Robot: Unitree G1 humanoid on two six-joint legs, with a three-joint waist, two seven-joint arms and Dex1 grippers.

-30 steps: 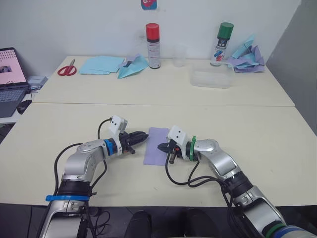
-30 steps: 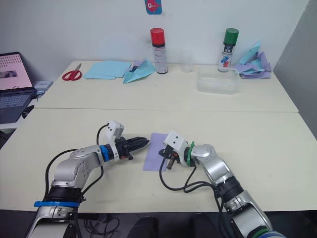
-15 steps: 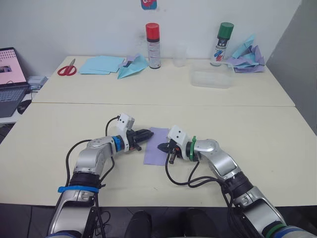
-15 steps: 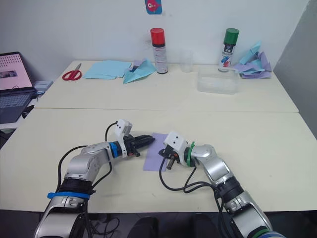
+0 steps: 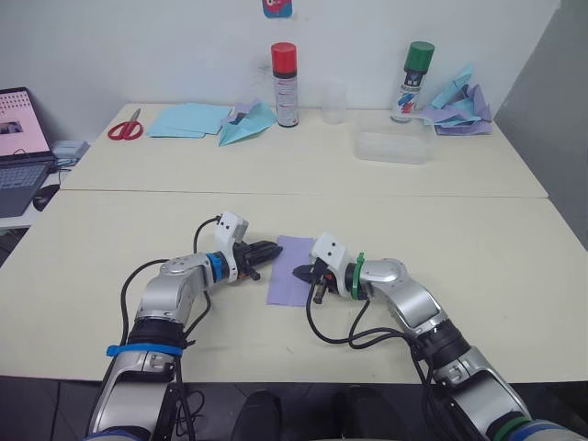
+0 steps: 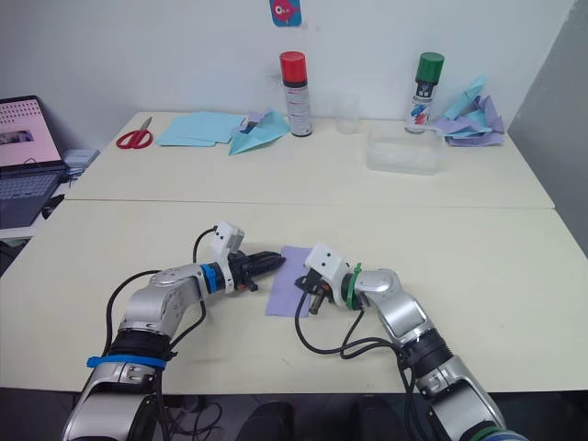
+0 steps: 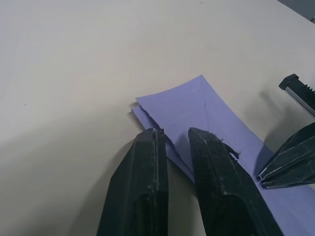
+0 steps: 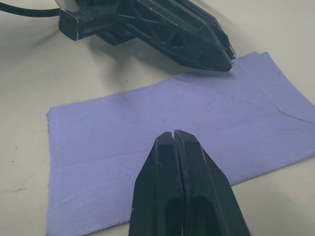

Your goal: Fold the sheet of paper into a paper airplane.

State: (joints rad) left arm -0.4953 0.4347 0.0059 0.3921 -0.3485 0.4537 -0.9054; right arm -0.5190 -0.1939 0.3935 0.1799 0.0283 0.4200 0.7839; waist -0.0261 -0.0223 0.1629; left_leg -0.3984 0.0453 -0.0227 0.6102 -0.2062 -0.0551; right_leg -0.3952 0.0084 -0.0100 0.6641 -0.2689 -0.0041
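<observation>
The two head views look forward and down from above the cream-coloured tabletop (image 5: 478,239), sharing nearly the whole scene. Each wrist camera sits close over the flat lavender-purple folded sheet of paper (image 8: 162,123), apparently facing the other across it, low to the table.

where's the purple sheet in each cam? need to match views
Left eye view: the sheet of paper lies flat on the near table, between the two hands.
Right eye view: same spot, just left of centre.
Left wrist view: centre, beyond the left hand, whose fingers stand slightly apart.
Right wrist view: across the middle, under the shut right hand.
Shared landmark: the left hand's tips at the sheet's edge.
</observation>
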